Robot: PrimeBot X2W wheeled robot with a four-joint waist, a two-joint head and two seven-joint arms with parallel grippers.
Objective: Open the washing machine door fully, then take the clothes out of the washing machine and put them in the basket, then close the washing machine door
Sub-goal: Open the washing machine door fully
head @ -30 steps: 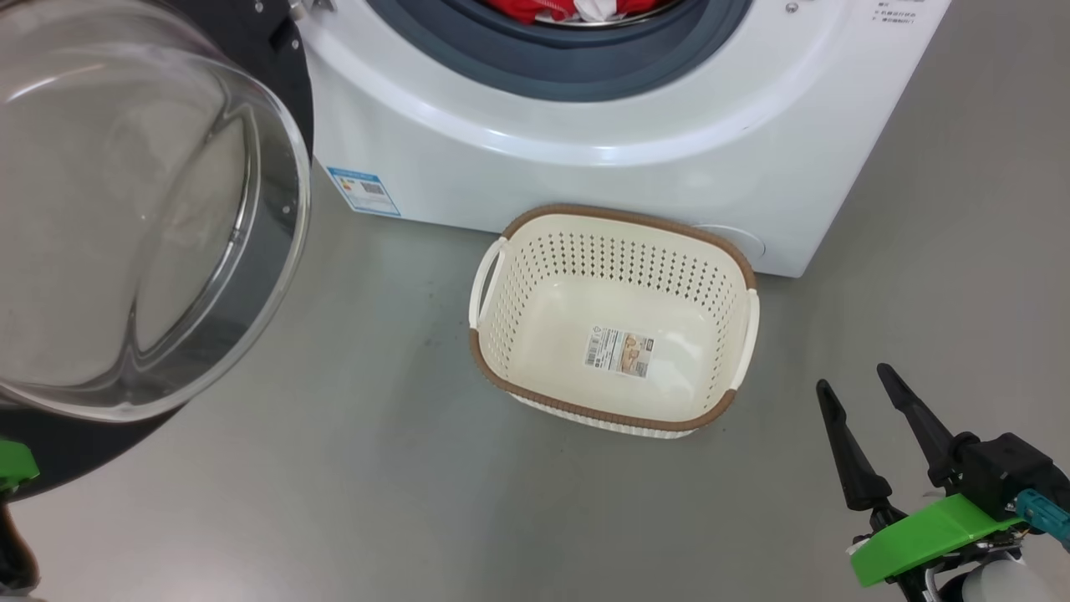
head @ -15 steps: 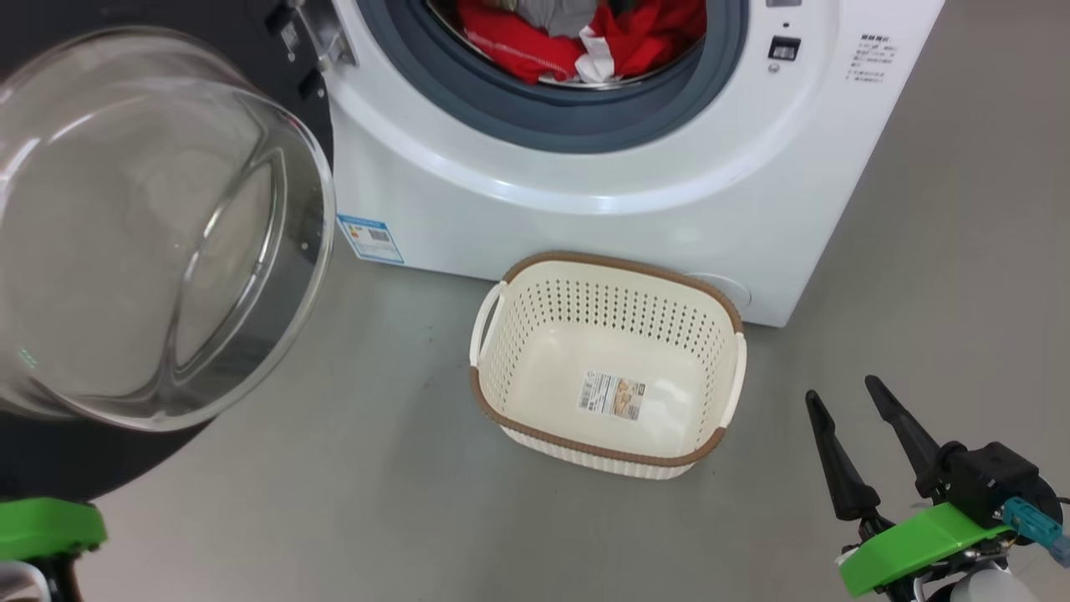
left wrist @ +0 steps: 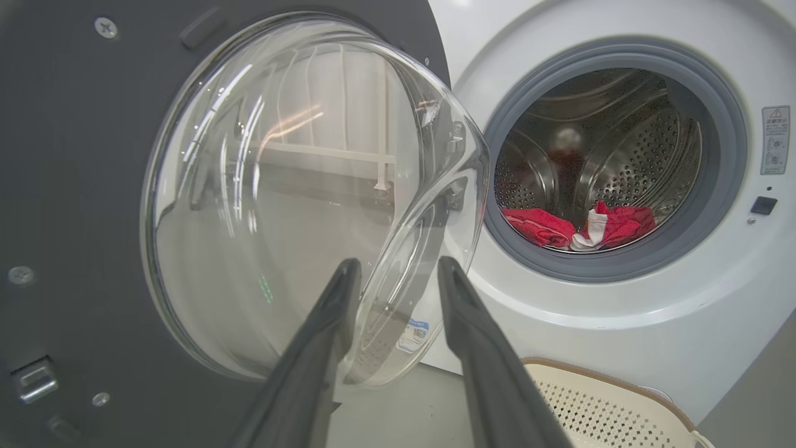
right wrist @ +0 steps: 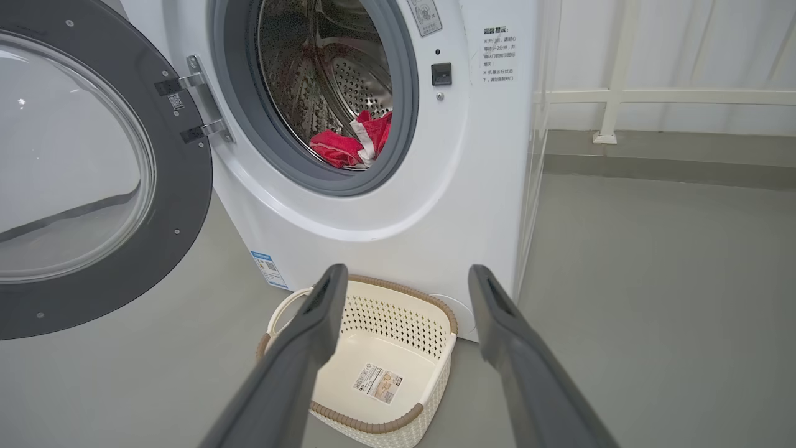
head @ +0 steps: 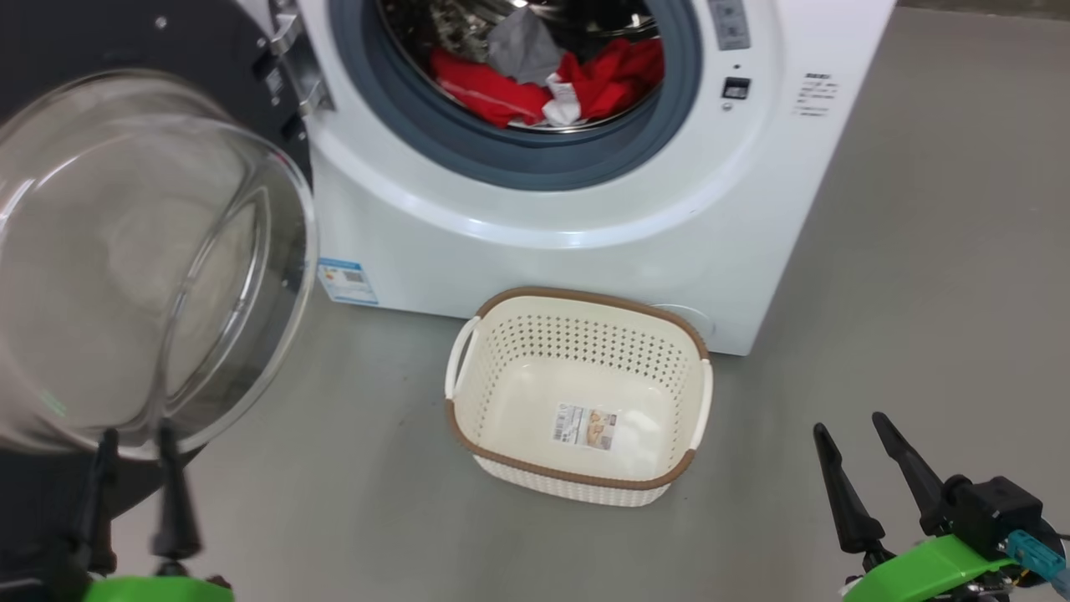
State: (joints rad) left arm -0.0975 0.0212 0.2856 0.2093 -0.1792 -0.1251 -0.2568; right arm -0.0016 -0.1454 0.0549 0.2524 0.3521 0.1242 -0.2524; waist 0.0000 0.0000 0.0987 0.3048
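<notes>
Head view: door (head: 125, 251) just beyond left hand (head: 136, 436).

Grey floor (head: 919, 251): washing machine (head: 585, 217), basket (head: 585, 294) just beside.

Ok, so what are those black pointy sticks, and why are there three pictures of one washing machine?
The black sticks are a robot's fingers. Each arm ends in a two-fingered tool: the left tool and the right tool, both open and holding nothing. One picture comes from a camera on the robot's head. The other two come from cameras on its wrists, looking along the fingers. On the floor stands a white washing machine with its round door open. Red and grey clothes lie in the drum. In front sits a cream basket with only a sticker inside.
</notes>
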